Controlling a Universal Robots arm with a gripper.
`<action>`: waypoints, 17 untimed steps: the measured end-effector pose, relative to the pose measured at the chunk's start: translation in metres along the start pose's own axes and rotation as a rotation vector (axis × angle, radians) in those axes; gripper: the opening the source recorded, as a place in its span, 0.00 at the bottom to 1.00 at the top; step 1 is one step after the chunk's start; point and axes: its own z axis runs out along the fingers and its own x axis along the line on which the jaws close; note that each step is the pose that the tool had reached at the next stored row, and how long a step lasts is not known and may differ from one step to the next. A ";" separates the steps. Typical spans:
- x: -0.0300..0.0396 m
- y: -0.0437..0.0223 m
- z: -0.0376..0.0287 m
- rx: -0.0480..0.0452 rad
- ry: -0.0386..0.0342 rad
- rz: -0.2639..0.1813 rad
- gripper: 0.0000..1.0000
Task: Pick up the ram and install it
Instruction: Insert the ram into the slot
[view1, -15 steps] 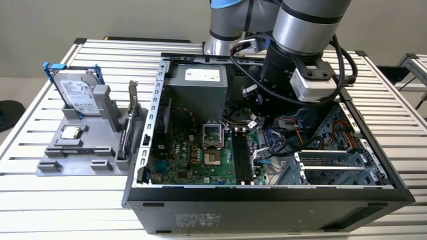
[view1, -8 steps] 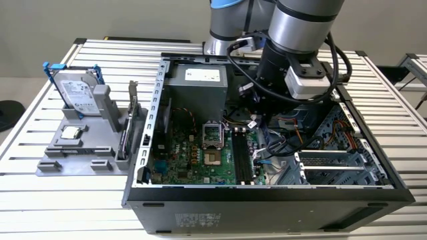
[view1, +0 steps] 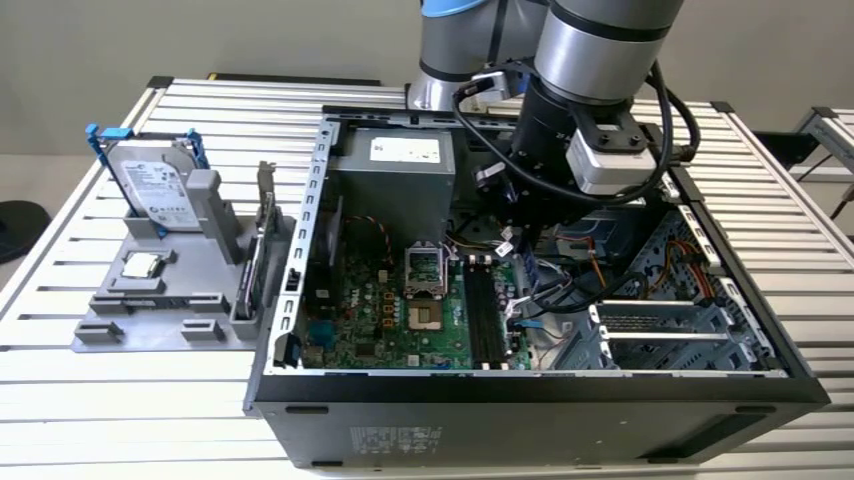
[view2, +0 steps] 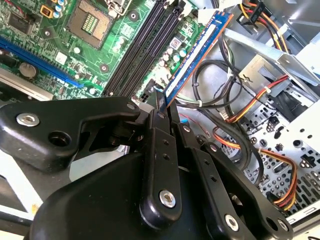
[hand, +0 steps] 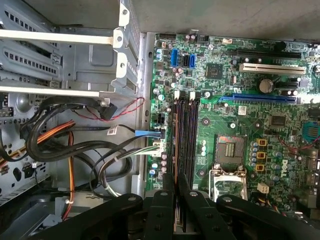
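Ram (view2: 197, 50) clamped in end effector (view2: 162, 107), above motherboard (hand: 235, 125)

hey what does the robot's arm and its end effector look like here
The arm is a silver-grey tube with black cables looped around a black wrist and a pale grey box mounted there. The end effector is matte black, built of jointed links with silver screw heads.
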 end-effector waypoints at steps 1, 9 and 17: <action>0.0000 0.0000 0.0000 0.0000 0.0000 0.000 0.00; 0.0000 0.0000 0.0000 0.0000 0.0000 0.000 0.00; 0.0000 -0.0001 0.0014 0.0007 -0.0010 0.042 0.00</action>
